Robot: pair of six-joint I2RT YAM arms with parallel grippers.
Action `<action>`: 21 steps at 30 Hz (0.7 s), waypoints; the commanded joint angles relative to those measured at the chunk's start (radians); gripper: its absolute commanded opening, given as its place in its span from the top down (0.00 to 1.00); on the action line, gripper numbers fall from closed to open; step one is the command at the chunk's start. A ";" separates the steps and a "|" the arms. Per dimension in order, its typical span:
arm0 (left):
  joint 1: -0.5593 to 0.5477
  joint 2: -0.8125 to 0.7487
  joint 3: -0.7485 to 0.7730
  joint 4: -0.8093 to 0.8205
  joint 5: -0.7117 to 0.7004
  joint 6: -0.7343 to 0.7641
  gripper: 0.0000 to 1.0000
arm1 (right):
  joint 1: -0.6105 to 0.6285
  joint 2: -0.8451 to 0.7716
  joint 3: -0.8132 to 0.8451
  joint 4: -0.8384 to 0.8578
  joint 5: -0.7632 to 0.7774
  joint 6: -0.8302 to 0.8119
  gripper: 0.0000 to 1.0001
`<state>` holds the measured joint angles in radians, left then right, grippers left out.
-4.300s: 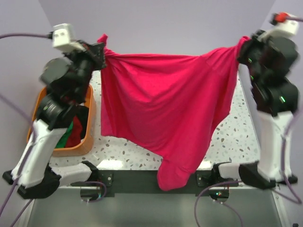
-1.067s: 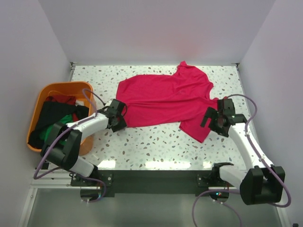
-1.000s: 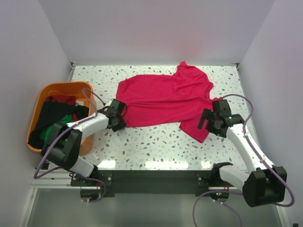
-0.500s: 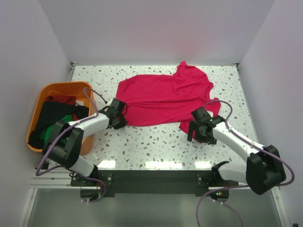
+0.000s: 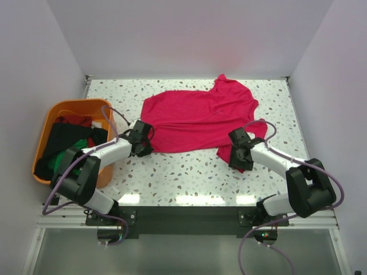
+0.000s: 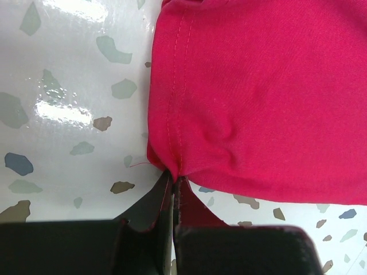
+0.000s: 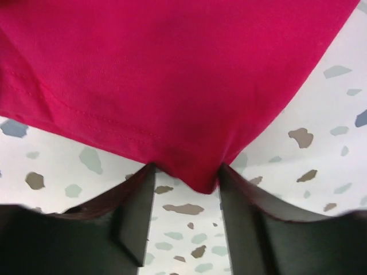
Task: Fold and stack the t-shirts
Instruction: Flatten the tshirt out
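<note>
Top external view shows the speckled table point(image 5: 183, 172) carrying the crimson-pink t-shirt point(image 5: 200, 117), spread nearly flat across its middle and far side, with some wrinkles and a sleeve toward the far edge. The cloth looks light, limp and quick to bunch or slide, so it is best held at two hemmed corners, where the stitched fold gives a firmer bite. At the left, the orange tub point(image 5: 77, 103) holds the other t-shirts point(image 5: 63, 140), black, green and dark red, in a loose heap. The left claw point(image 6: 174, 183) is pinched tight on the near-left hem corner. The right claw point(image 7: 186, 186) stands partly open, its jaws either side of the near-right corner, not clamped on it.
</note>
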<state>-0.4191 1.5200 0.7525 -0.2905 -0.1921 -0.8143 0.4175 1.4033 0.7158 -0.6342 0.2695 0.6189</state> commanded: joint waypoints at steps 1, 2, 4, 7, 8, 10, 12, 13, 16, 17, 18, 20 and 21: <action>0.005 -0.012 0.001 -0.027 -0.032 0.029 1.00 | -0.045 -0.004 -0.064 0.073 -0.009 0.009 0.51; 0.005 -0.011 0.004 -0.030 -0.033 0.029 1.00 | -0.054 -0.007 -0.071 0.083 -0.021 0.001 0.55; 0.005 -0.014 0.013 -0.036 -0.038 0.032 1.00 | -0.091 -0.015 -0.084 0.106 -0.052 -0.022 0.75; 0.003 -0.026 0.016 -0.033 -0.037 0.038 1.00 | -0.123 -0.039 -0.090 0.125 -0.087 -0.068 0.90; 0.003 -0.037 0.015 -0.026 -0.032 0.038 1.00 | -0.126 -0.052 -0.090 0.125 -0.090 -0.085 1.00; 0.003 -0.053 0.021 -0.025 -0.033 0.049 1.00 | -0.132 -0.108 -0.072 0.110 -0.092 -0.099 1.00; 0.002 -0.096 0.059 -0.042 -0.044 0.070 1.00 | -0.132 -0.163 -0.017 0.075 -0.089 -0.123 1.00; -0.006 -0.116 0.077 -0.053 -0.055 0.076 1.00 | -0.132 -0.229 0.009 0.030 -0.070 -0.131 1.00; -0.032 -0.213 0.172 -0.129 -0.118 0.102 1.00 | -0.132 -0.381 0.153 -0.085 0.014 -0.160 1.00; -0.040 -0.262 0.230 -0.147 -0.136 0.106 1.00 | -0.132 -0.414 0.198 -0.111 0.036 -0.171 1.00; -0.053 -0.288 0.260 -0.173 -0.167 0.115 1.00 | -0.132 -0.476 0.291 -0.157 0.059 -0.176 1.00; -0.066 -0.360 0.351 -0.199 -0.208 0.121 1.00 | -0.134 -0.524 0.390 -0.186 0.109 -0.185 1.00; -0.072 -0.383 0.384 -0.205 -0.211 0.138 1.00 | -0.132 -0.543 0.496 -0.200 0.117 -0.194 1.00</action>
<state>-0.4713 1.2545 0.9974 -0.4595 -0.3035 -0.7280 0.2878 0.9581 1.0019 -0.7460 0.2790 0.4709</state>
